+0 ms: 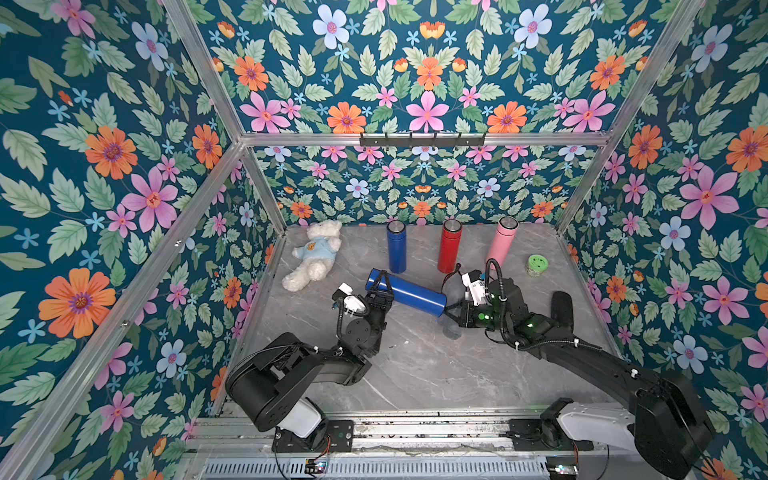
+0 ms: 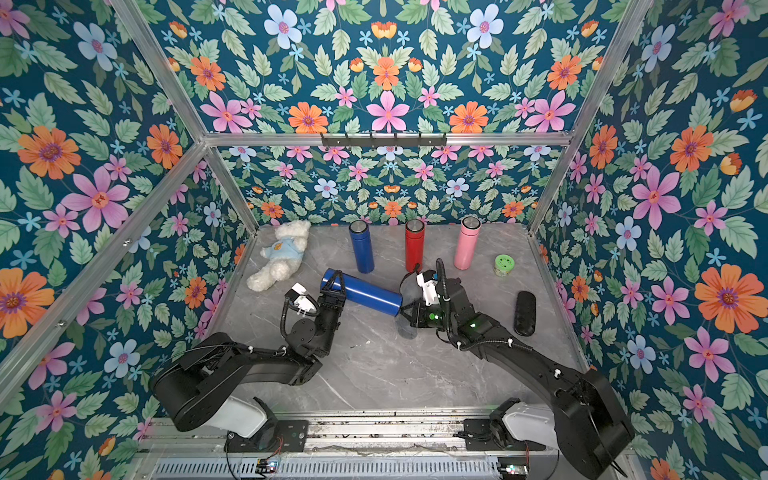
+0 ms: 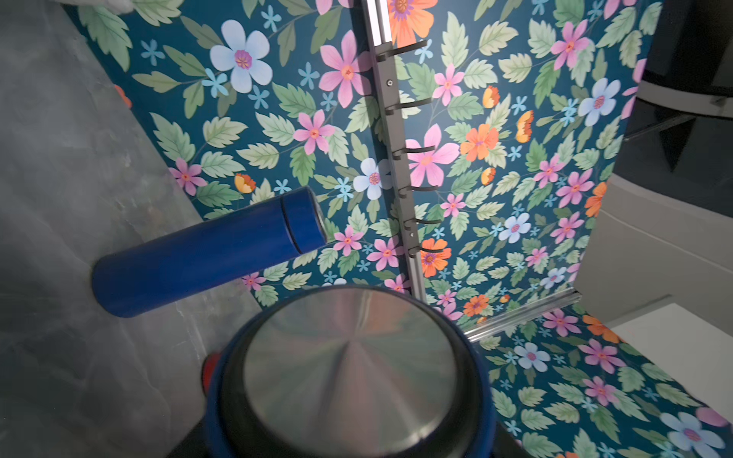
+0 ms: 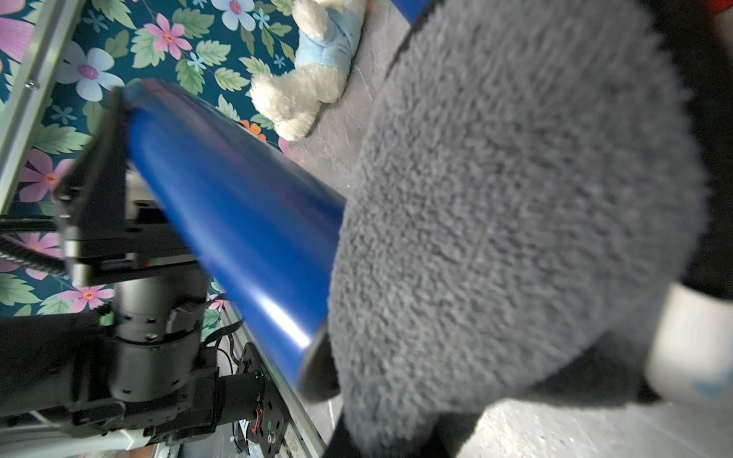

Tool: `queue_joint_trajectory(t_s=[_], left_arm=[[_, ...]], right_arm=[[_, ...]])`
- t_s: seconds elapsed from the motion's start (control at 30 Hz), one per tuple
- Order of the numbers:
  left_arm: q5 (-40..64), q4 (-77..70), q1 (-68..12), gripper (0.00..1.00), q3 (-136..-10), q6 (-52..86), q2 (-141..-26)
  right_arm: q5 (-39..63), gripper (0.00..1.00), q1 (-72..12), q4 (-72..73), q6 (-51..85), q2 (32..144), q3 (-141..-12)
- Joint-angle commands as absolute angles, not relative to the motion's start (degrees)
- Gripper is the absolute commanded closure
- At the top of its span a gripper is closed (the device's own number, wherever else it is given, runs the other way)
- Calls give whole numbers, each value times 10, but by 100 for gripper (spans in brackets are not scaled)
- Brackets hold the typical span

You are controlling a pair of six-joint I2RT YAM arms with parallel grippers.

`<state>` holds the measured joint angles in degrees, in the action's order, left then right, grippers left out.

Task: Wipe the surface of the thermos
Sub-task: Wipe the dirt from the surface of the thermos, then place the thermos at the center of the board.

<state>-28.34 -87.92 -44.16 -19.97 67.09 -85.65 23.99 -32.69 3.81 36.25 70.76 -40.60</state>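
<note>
One thermos [image 1: 415,296], left claw [image 1: 381,282], grey cloth [image 4: 515,218]

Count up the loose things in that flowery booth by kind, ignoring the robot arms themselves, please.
Thermoses: 4 (sideways blue thermos, upright blue thermos, red thermos, pink thermos)
Teddy bear: 1
Grey cloth: 1
Green-lidded jar: 1
Black case: 1
Total: 8

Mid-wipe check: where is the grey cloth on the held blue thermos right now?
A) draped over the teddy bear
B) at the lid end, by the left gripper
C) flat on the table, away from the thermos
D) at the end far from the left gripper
D: the grey cloth, pinched in the right gripper, covers the end of the held blue thermos opposite the left gripper, which clamps it near the lid.
</note>
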Motion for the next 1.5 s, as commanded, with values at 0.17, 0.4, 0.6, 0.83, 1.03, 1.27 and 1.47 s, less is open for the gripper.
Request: queue_joint_trajectory(t_s=[0.17,0.4,0.6,0.83,1.03,1.27,1.47], left_arm=[[-275,-986,-443,100,-198,676,-842],[-274,-986,-442,100,-187,619,-852],[-270,-986,-442,100,-184,553,-862],[-261,-933,-442,100,-198,365,-799],[-261,-746,-435,100,-269,140,-721],[-232,-675,-369,100,-310,34,-726],[-188,-742,-283,100,-316,35,-808]], right_arm=[[266,100,-329,97,375,730,-425],[283,100,-329,65,376,685,-445],[297,100,-329,39,381,641,-455],[279,100,-329,-86,344,600,-475],[284,100,-332,-101,317,639,-450],[252,100,-352,-75,300,707,-435],[243,100,-380,-51,305,753,-439]])
